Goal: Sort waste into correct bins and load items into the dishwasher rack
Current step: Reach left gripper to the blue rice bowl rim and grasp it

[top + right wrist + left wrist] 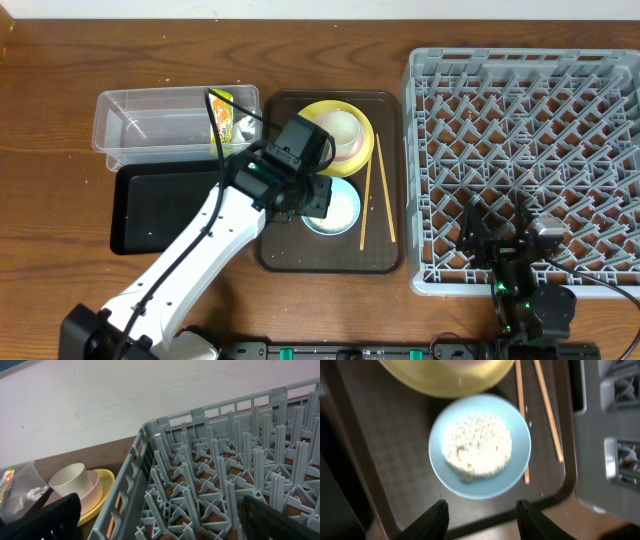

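The light blue bowl point(342, 210) sits on the brown serving tray and holds white rice point(476, 446). My left gripper point(308, 196) hovers over the bowl's near-left side, open and empty point(480, 516). The yellow plate point(366, 142) carries the pink bowl point(93, 493) with the white cup point(338, 128) in it. The chopsticks point(376, 190) lie right of the bowls. The snack wrapper point(221, 114) and paper scrap point(243, 127) lie in the clear tub point(150, 125). The black tray point(160, 205) is in front of it. My right gripper point(497, 222) is open over the rack's point(530, 150) front edge.
The brown serving tray point(290, 255) lies between the bins and the rack. The rack's wall point(127, 485) stands close to the tray's right side. A few loose rice grains dot the tray near the chopsticks point(530, 423).
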`<state>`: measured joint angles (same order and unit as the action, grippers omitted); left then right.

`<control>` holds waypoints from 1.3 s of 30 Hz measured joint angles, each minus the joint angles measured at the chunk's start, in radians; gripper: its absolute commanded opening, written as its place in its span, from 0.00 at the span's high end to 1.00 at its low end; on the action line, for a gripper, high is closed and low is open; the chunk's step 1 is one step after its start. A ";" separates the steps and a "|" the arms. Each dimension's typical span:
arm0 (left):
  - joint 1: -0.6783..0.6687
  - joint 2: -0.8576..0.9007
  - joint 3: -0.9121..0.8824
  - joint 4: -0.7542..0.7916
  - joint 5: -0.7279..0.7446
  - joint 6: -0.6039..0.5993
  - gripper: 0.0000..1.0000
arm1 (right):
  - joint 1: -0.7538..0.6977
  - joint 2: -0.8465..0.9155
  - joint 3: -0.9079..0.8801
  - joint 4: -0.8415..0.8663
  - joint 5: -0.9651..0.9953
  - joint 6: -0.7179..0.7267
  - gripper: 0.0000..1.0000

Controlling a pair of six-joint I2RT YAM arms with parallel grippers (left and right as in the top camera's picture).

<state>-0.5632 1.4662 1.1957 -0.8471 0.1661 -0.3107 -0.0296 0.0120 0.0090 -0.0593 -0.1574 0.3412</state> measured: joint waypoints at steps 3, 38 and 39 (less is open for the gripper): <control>0.000 0.018 0.000 0.029 -0.020 0.000 0.53 | 0.000 0.000 0.000 0.000 0.000 0.000 0.01; -0.165 0.177 0.000 0.134 -0.039 -0.006 0.53 | 0.000 0.000 0.000 0.000 0.000 0.000 0.01; -0.177 0.194 0.000 0.134 -0.045 -0.011 0.53 | 0.000 0.000 0.000 0.000 0.000 0.000 0.01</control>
<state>-0.7406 1.6600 1.1957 -0.7136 0.1215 -0.3218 -0.0296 0.0120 0.0090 -0.0593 -0.1574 0.3412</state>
